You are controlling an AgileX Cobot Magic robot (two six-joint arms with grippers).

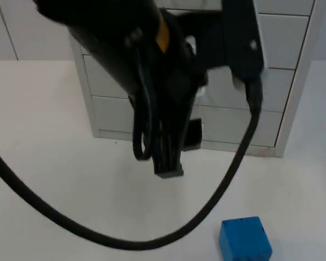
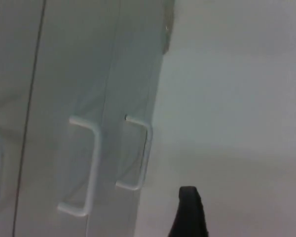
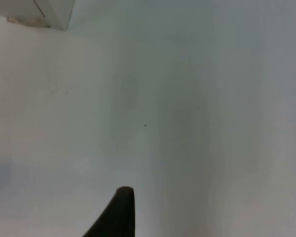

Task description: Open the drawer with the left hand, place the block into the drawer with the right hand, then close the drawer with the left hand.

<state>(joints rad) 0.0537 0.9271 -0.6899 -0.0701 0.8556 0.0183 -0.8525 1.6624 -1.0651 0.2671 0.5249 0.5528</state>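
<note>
Left gripper [image 1: 168, 168]: before drawer unit [image 1: 233, 92] front, jaws part open. Drawer handles [image 2: 138, 153] close ahead in left wrist view; drawers shut. Step: opening, not yet grasped. Next: hook handle, pull straight. Right gripper [image 3: 119, 207]: waits over bare desk [image 3: 187, 98], jaws cannot tell. Block [image 1: 244, 239]: blue, near desk's front edge.

no readable text, labels, numbers or signs

Matt white drawer cabinet [image 1: 239, 109] with smooth, pale handles [image 2: 138, 153] — blue block [image 1: 245, 239] matt, table [image 1: 54, 163] smooth white.
</note>
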